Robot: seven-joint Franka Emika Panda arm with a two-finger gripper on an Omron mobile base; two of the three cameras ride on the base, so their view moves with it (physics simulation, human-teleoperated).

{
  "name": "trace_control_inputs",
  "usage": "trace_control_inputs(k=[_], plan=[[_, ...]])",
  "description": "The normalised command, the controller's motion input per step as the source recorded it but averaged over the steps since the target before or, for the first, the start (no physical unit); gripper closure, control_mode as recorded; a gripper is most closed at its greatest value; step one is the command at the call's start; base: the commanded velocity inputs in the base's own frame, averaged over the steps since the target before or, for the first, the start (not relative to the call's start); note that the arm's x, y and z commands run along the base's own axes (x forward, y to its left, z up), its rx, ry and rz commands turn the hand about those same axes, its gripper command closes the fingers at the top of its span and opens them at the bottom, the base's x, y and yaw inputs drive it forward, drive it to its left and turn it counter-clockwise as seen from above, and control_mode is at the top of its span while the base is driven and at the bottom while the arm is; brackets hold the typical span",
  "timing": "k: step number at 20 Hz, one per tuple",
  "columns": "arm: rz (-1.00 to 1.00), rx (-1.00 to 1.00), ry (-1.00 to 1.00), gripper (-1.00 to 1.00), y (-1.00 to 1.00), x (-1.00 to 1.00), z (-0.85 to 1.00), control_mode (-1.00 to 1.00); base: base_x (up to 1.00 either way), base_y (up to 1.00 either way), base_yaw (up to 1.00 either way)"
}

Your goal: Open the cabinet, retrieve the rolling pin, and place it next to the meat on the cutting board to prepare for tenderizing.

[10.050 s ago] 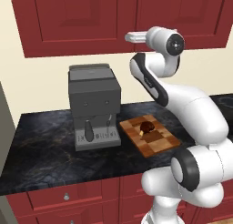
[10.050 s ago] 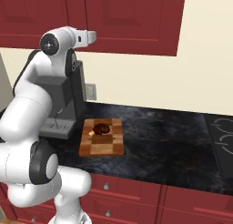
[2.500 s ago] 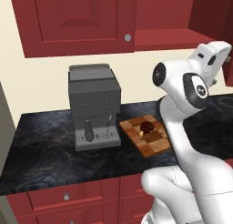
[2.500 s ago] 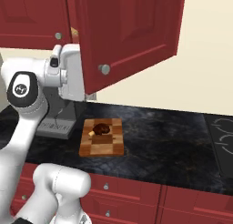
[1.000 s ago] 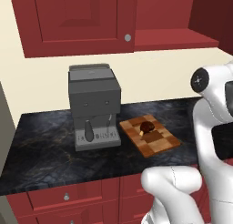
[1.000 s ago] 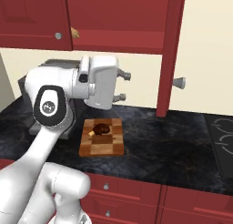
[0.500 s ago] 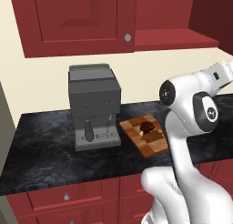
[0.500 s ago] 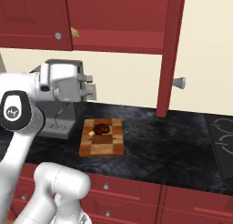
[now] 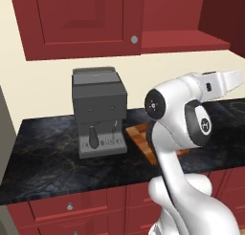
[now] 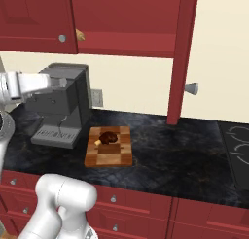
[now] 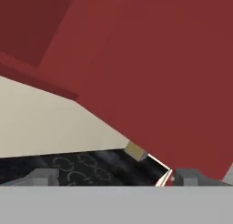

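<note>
The cabinet's (image 10: 131,19) right door (image 10: 181,53) stands swung out, edge-on, and its left door (image 9: 81,19) is shut. A small tan end of the rolling pin (image 10: 80,36) pokes out on the shelf just right of the shut door. On the counter the checkered cutting board (image 10: 109,146) holds the dark meat (image 10: 108,136). My gripper (image 11: 116,176) is open with nothing between its fingers. It faces the red door at close range, well above the board. In the left base view my arm (image 9: 182,114) hides most of the board (image 9: 139,133).
A grey coffee machine (image 9: 98,110) stands left of the board on the dark counter (image 10: 185,155). The open door's knob (image 10: 192,89) juts out over the counter. Stove burners (image 10: 238,141) lie at the far right. Red drawers (image 10: 121,199) run below.
My hand has swung sideways, leftward in the right base view, away from the open door. The door stays open, and the jaws stay wide.
</note>
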Motion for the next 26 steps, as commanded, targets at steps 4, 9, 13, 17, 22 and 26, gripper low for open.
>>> trace_control_inputs(k=[4,9,13,17,22,26], plan=[[0.20,0.09,-0.30,-1.00,0.81,0.00,0.15,-1.00,0.00,0.00,0.00],[0.21,0.04,-0.22,-1.00,0.67,-0.07,0.19,-1.00,0.00,0.00,0.00],[0.19,0.00,-0.19,-1.00,0.42,-0.01,0.13,-1.00,0.00,0.00,0.00],[0.23,0.00,-0.34,-1.00,0.30,0.00,0.21,-1.00,0.00,0.00,0.00],[0.21,0.00,-0.27,-1.00,0.14,0.07,0.23,-1.00,0.00,0.00,0.00],[0.14,0.00,-0.07,-1.00,0.00,0.24,0.16,-1.00,0.00,0.00,0.00]])
